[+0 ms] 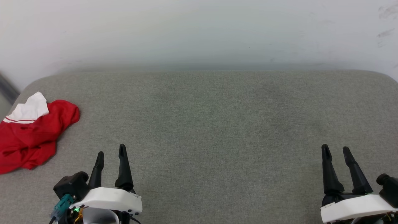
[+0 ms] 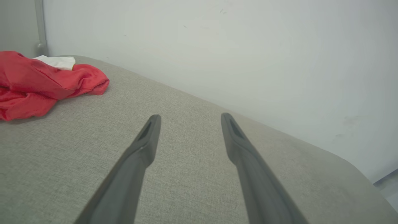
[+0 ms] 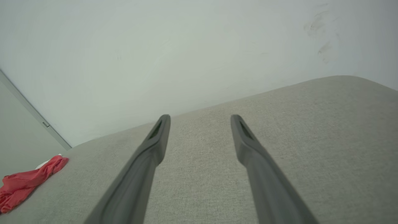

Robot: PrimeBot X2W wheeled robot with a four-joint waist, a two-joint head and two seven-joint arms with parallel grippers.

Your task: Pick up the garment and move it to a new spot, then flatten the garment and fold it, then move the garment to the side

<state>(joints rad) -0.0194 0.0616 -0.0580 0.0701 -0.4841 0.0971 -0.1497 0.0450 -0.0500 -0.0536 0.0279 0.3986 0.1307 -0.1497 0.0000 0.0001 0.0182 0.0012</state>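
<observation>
Status: task not begun, as judged from the present layout. The garment point(image 1: 31, 140) lies in a crumpled heap at the left edge of the grey padded surface point(image 1: 211, 124), towards its far left corner. One white sleeve with red trim is uppermost, and part of the cloth runs past the border of the head view. No number or lettering is visible. The left gripper point(image 1: 111, 149) sits at the near edge, near the heap but not touching it, jaws apart and empty. The right gripper point(image 1: 335, 147) sits by the near right corner, well apart from the garment, jaws likewise apart and empty. Outstanding: pickup, relocation to a new spot, flattening, folding, and the final move to the side.
</observation>
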